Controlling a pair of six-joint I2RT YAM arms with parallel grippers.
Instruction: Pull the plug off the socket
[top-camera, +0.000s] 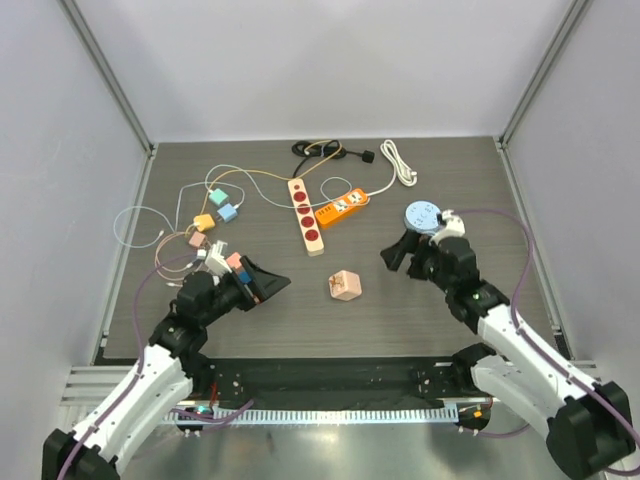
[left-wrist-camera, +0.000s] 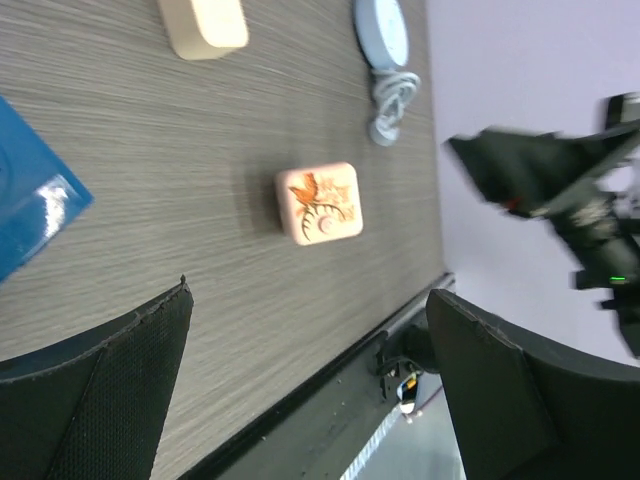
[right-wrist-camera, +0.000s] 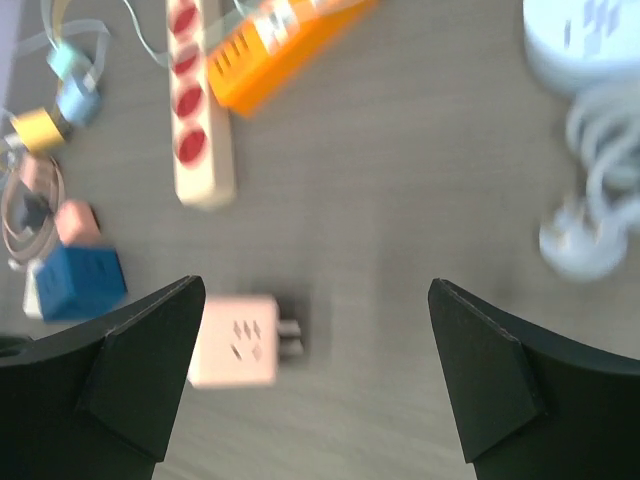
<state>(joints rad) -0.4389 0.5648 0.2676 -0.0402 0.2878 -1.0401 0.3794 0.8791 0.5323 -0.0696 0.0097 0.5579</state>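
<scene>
Plug (top-camera: 344, 287) lies loose on your table (top-camera: 410, 315), between the left claw (top-camera: 272, 282) and right claw (top-camera: 393, 255), both open and empty, apart from the power strip (top-camera: 306, 215).

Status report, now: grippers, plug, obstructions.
Left gripper open, empty. Right gripper open, empty. Plug loose on table, prongs bare, apart from strip. Nothing against it.

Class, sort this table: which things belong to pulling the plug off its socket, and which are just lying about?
Job: pink plug, lying loose; blue socket block, probably its socket.
Lying about: cream power strip; orange power strip; round pale socket; black cable; white cable.
</scene>
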